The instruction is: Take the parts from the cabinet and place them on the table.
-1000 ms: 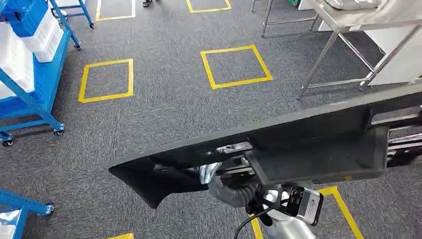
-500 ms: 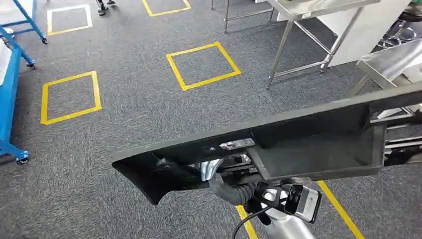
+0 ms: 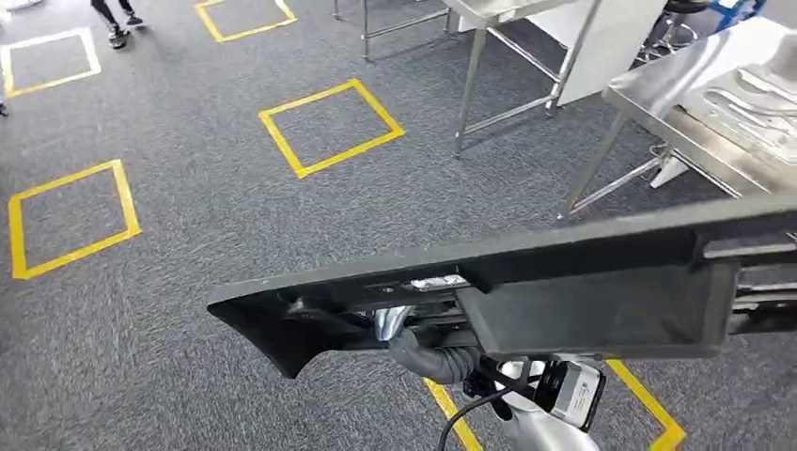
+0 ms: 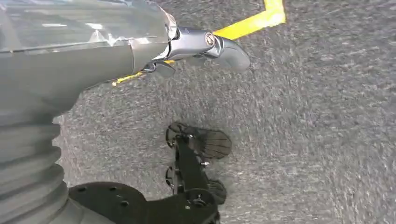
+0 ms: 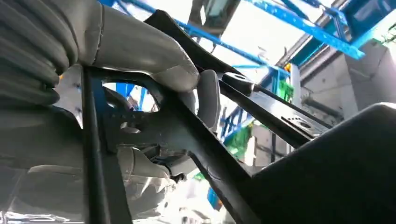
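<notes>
Across the lower half of the head frame, a long black part (image 3: 526, 291) stretches from lower left to the right edge, grasped from beneath by the right robot hand (image 3: 428, 343). At upper right stands a steel worktop (image 3: 695, 89). The left robot hand (image 4: 196, 46) hangs over the carpet with fingers apart, holding nothing

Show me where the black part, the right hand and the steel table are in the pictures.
black part (image 3: 601, 305): head view, on its wide flat panel.
right hand (image 5: 140, 51): right wrist view, on the thumb wrapped over the part.
steel table (image 3: 691, 99): head view, on the bare top near its edge.
</notes>
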Motion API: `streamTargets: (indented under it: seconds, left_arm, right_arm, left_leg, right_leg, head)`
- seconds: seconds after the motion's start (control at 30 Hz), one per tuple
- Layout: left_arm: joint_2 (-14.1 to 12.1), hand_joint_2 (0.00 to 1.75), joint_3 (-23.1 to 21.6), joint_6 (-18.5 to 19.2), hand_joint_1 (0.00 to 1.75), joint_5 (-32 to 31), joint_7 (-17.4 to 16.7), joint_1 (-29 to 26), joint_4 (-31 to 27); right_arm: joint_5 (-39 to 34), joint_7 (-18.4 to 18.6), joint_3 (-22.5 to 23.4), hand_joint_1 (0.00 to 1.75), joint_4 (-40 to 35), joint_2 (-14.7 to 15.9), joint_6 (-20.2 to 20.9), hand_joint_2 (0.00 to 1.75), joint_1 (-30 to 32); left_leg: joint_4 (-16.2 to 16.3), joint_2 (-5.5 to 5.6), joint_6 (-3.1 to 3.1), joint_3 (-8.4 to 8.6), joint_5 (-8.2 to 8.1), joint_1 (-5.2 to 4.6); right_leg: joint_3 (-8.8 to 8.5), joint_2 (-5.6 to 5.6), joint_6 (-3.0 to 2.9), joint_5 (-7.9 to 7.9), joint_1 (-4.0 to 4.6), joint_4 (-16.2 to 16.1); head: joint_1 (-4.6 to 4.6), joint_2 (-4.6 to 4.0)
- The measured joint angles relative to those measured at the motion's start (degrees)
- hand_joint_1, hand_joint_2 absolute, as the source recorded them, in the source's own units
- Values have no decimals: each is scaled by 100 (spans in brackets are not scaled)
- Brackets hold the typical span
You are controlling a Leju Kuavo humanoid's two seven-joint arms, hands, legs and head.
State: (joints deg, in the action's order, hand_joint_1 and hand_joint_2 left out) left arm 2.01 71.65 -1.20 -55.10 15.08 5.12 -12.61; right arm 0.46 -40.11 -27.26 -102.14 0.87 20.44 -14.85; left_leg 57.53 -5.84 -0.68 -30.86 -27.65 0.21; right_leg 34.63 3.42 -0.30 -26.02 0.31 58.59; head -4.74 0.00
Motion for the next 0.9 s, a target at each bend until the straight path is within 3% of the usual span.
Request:
streamTargets:
  seconds: [0.03,0.07,0.1,0.13,0.17,0.23,0.27,0.3,0.37,0.4,0.43,0.53,0.57,0.6,0.63,0.67,0.73,0.77,0.8,0.83,0.87,0.9]
  left_arm:
    - [0,175,-2,-2,0,0,-9,6,0]
    - [0,175,-4,-11,0,0,-20,22,0]
    - [-9,175,-4,-18,0,0,-24,32,0]
    - [-7,175,-4,-18,0,-2,-26,25,0]
    - [-9,175,-6,-17,0,-11,-42,12,0]
    - [-11,175,-6,-24,0,-9,-53,-22,0]
    - [-13,175,-6,-26,0,-7,-57,-31,0]
    - [-13,175,-6,-29,0,-7,-57,-31,0]
    - [-22,175,-6,-26,0,-2,-59,-14,0]
    - [-26,175,-6,-26,0,0,-61,-15,0]
    - [-31,175,-6,-20,0,2,-70,-13,0]
    - [-37,175,-4,0,0,2,-55,-5,0]
    - [-35,175,-4,11,0,2,-48,10,0]
    - [-20,175,-4,17,0,2,-40,28,0]
    - [-26,175,-4,19,0,2,-24,24,0]
    - [-26,175,-4,24,0,2,-20,11,0]
    - [-28,175,-4,37,0,-2,-9,-20,0]
    - [-28,175,-4,37,0,-9,-9,-23,0]
    - [-28,175,-4,37,0,-9,-9,-19,0]
    - [-24,175,-4,37,0,-9,-9,-16,0]
    - [-22,175,-4,37,0,-9,-11,-13,0]
    - [-15,175,-4,37,0,-9,-11,-11,0]
  right_arm:
    - [-2,0,11,175,0,0,0,175,6]
    - [-9,0,33,175,-26,-2,0,175,7]
    - [-22,-2,46,175,-39,-2,-2,175,3]
    - [-46,0,55,175,-44,-9,-9,175,-15]
    - [-55,0,59,175,-44,-26,-15,175,-8]
    - [-68,0,88,175,-44,-31,-24,175,14]
    - [-68,2,94,175,-44,-31,-26,175,21]
    - [-68,20,94,175,-44,-31,-31,175,26]
    - [-68,20,103,175,-44,-31,-33,175,27]
    - [-68,24,103,175,-44,-33,-33,175,27]
    - [-68,33,103,175,-41,-33,-29,175,24]
    - [-31,44,103,175,-35,-46,13,175,41]
    - [-24,39,103,175,-35,-46,17,175,40]
    - [-13,37,103,175,-35,-46,17,175,53]
    - [-2,33,103,175,-42,-48,17,175,32]
    - [7,28,103,175,-44,-48,15,175,22]
    - [15,22,103,175,-44,-48,9,175,44]
    - [15,22,103,175,-44,-46,7,175,49]
    - [18,22,103,175,-46,-46,4,175,57]
    - [18,22,105,175,-55,-46,4,175,67]
    - [18,22,105,175,-68,-46,4,175,75]
    - [18,22,107,175,-81,-46,4,175,73]
  left_leg:
    - [-15,-62,-27,22,-2,7]
    - [-3,-83,-75,35,-36,16]
    - [100,158,-106,12,-125,49]
    - [414,366,-106,-128,-332,56]
    - [854,463,-112,-333,-553,58]
    - [1761,531,-131,-796,-866,57]
    - [1888,531,-127,-892,-825,57]
    - [1752,532,-120,-862,-661,57]
    - [807,602,-91,-487,-63,61]
    - [340,771,-75,-291,154,73]
    - [140,1043,-48,-218,73,88]
    - [123,916,23,-203,73,43]
    - [66,858,76,-184,106,92]
    - [19,764,113,-159,135,109]
    - [-6,719,155,-145,141,105]
    - [-8,650,168,-146,139,91]
    - [-6,489,192,-146,120,74]
    - [-2,417,188,-144,113,72]
    - [-2,348,181,-136,104,73]
    - [-1,282,174,-120,89,73]
    - [1,225,159,-97,72,73]
    - [0,169,132,-58,48,72]
  right_leg:
    - [11,-73,-27,1,16,-2]
    - [-20,-150,-78,34,-35,-50]
    - [-37,-197,-109,47,-53,-74]
    - [-38,-243,-150,50,-61,-76]
    - [-39,-308,-161,50,-60,-76]
    - [-38,-473,-170,48,-44,-69]
    - [-41,-554,-170,48,-42,-62]
    - [-45,-631,-169,46,-43,-54]
    - [-60,-797,-140,27,-52,-22]
    - [-56,-863,-117,11,-57,3]
    - [-24,-922,-80,-9,-22,51]
    - [34,-1082,28,41,-94,14]
    - [47,-1143,74,48,-57,4]
    - [44,-992,78,-6,-62,68]
    - [145,-689,105,-166,-32,268]
    - [337,-518,126,-386,-45,650]
    - [794,-408,171,-749,-82,1561]
    - [900,-402,187,-764,-97,1757]
    - [866,-388,201,-649,-111,1677]
    - [693,-354,205,-429,-118,1347]
    - [427,-292,193,-186,-116,853]
    - [78,-109,153,51,-98,228]
  head:
    - [0,0]
    - [0,0]
    - [0,0]
    - [0,0]
    - [0,0]
    - [0,0]
    - [0,0]
    - [0,0]
    - [0,0]
    - [0,0]
    - [0,0]
    - [0,0]
    - [0,0]
    - [0,0]
    - [2,0]
    - [0,0]
    - [0,0]
    - [0,0]
    - [0,0]
    - [0,0]
    - [0,0]
    - [0,0]
